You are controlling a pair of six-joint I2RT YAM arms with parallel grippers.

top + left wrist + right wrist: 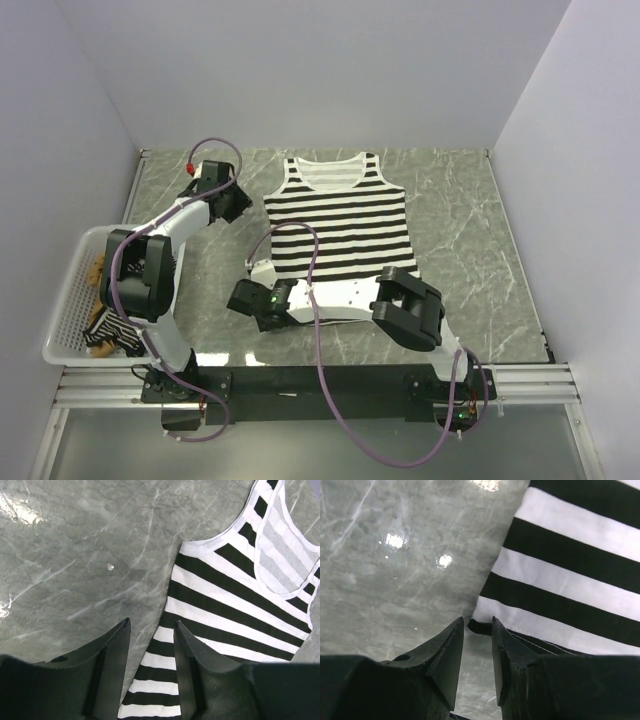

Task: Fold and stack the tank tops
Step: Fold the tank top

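Stripes run crosswise on the black-and-white tank top [340,225], which lies spread flat on the marble-look table [460,230]. Its neck is at the far side and its hem toward the arm bases, so its long axis points away from the robot. The left gripper [150,625] hovers beside the far-left armhole edge with its jaws parted and nothing between them; the cloth lies just to its right. The right gripper [477,622], reaching across, sits at the near-left hem corner, which lies between its tips, its jaws slightly apart and not yet gripping it. Both line up along the left edge, which I'd judge suits a fold across. The other tops sit in the white basket [70,290]. I can read no labels or writing.
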